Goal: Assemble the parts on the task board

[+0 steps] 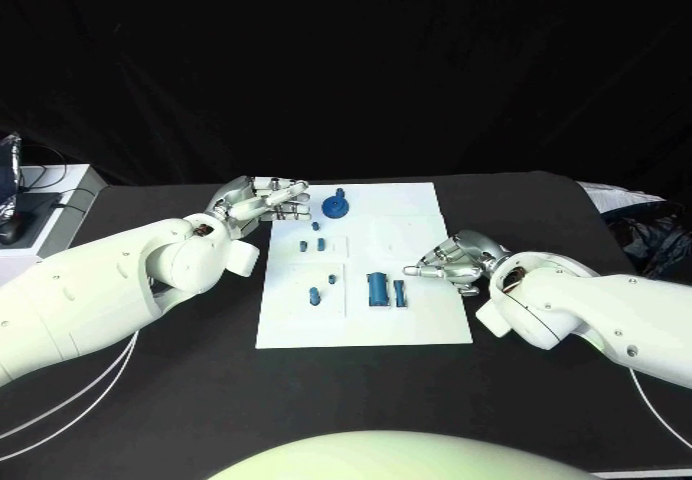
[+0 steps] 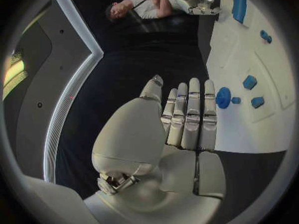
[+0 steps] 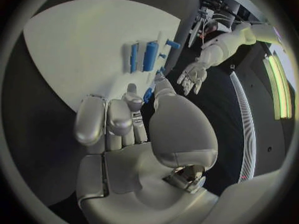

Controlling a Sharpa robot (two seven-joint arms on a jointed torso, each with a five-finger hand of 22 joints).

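the white task board (image 1: 389, 330) lies in the middle of the black bench (image 1: 173, 400), with small blue parts (image 1: 378, 289) scattered on it. the left hand (image 1: 267, 199) hovers at the board's far left corner, its fingers (image 2: 190, 109) straight, slightly apart and holding nothing, just beside a round blue part (image 1: 336, 207). the right hand (image 1: 454, 262) hovers over the board's right edge, fingers (image 3: 118, 119) curled; whether they pinch a small blue piece there, i cannot tell.

Black table (image 1: 173, 390) with the white task board (image 1: 404, 225) flat at its middle, blue parts (image 1: 379, 289) on it
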